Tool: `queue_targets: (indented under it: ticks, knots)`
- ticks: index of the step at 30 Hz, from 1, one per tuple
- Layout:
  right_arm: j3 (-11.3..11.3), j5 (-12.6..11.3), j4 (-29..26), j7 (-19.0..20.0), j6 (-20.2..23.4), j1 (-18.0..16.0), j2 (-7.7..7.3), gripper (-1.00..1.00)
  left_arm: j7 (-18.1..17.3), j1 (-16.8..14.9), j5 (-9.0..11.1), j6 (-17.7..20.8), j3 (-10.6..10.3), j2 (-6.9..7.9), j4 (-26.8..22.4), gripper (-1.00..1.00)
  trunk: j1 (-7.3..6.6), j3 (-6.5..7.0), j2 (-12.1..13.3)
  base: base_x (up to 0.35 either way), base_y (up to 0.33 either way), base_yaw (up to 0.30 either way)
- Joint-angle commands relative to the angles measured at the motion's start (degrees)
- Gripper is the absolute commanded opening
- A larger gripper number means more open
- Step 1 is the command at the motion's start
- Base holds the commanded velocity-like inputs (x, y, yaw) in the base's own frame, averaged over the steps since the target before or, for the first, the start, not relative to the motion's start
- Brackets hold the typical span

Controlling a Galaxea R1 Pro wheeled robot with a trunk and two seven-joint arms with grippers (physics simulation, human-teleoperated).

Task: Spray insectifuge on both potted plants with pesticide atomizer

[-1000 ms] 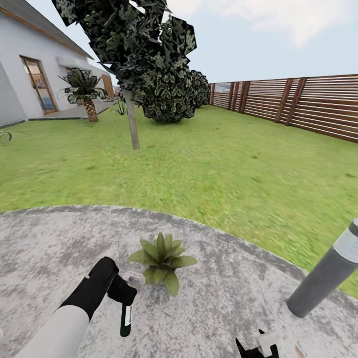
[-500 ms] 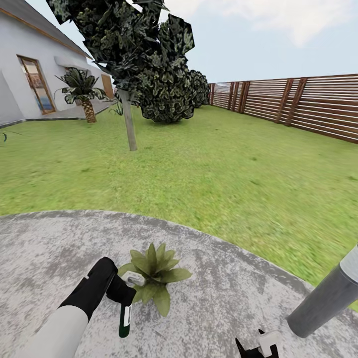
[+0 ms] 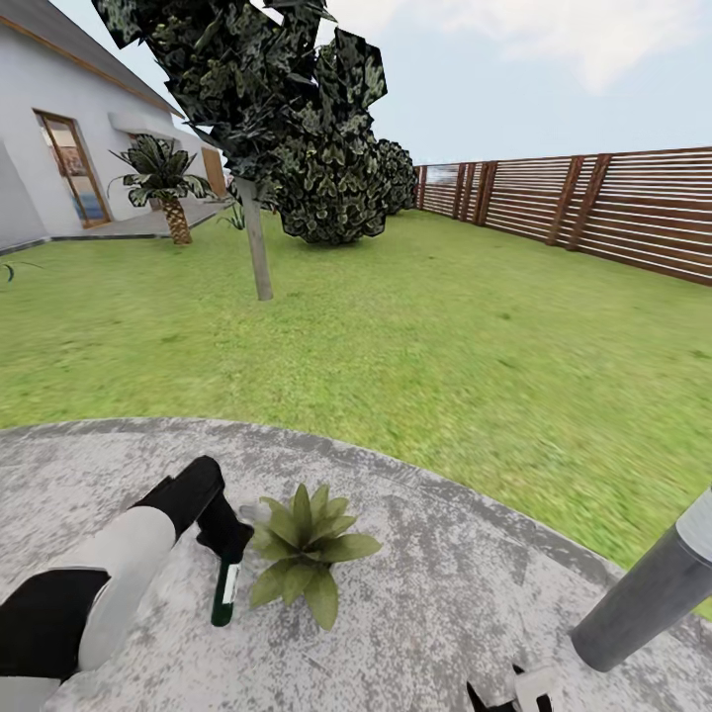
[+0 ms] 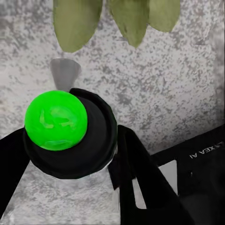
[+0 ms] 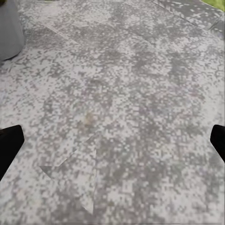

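Observation:
One potted plant (image 3: 307, 550), a low rosette of pointed green leaves, stands on the grey speckled paving (image 3: 445, 593) of the garden. Just left of it, my left gripper (image 3: 225, 539) is shut on the pesticide atomizer (image 3: 225, 591), a dark green bottle with a white label hanging below the hand. In the left wrist view the atomizer's bright green knob (image 4: 56, 119) sits on a black cap between the black fingers (image 4: 140, 173). Its grey nozzle (image 4: 63, 72) points at the plant's leaves (image 4: 77, 23). My right gripper (image 3: 512, 694) is low at the front, open over bare paving (image 5: 117, 117).
A grey bollard (image 3: 648, 583) leans up at the right of the paving, near my right arm. Lawn (image 3: 415, 336) stretches beyond to a slatted wooden fence (image 3: 613, 203). A thin-trunked tree (image 3: 259, 247), a dark bush (image 3: 336, 188), a palm (image 3: 168, 183) and the house (image 3: 49, 148) stand far back.
My left arm has shifted left and slightly away from me with the atomizer, the elbow now showing. The bottle sits beside the plant's left leaves. The view first shifted slightly.

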Motion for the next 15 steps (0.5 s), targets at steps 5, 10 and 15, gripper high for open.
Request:
queue_targets:
  ticks: [5, 10, 15]
  knots:
    - [-0.4, 0.3, 0.1, 0.6, -0.1, 0.0, -0.09, 1.00, -0.5, 1.4, -0.6, 0.2, -0.5, -0.25, -0.1, -1.00, 0.00, -0.06, 0.0, 0.000, 0.000, 0.000]
    - [-0.4, 0.4, 0.1, 0.6, -0.1, 0.0, -0.09, 1.00, -0.5, 2.2, -0.7, 0.1, -0.8, -0.48, 0.3, -1.00, 0.00, -0.06, 0.0, 0.004, 0.000, 0.000]
    - [-0.4, 0.4, 0.2, 0.6, -0.1, 0.0, -0.09, 1.00, -0.5, 2.2, -0.7, 0.2, -0.7, -0.02, 0.5, -1.00, 0.00, -0.06, 0.0, 0.152, 0.039, 0.000]
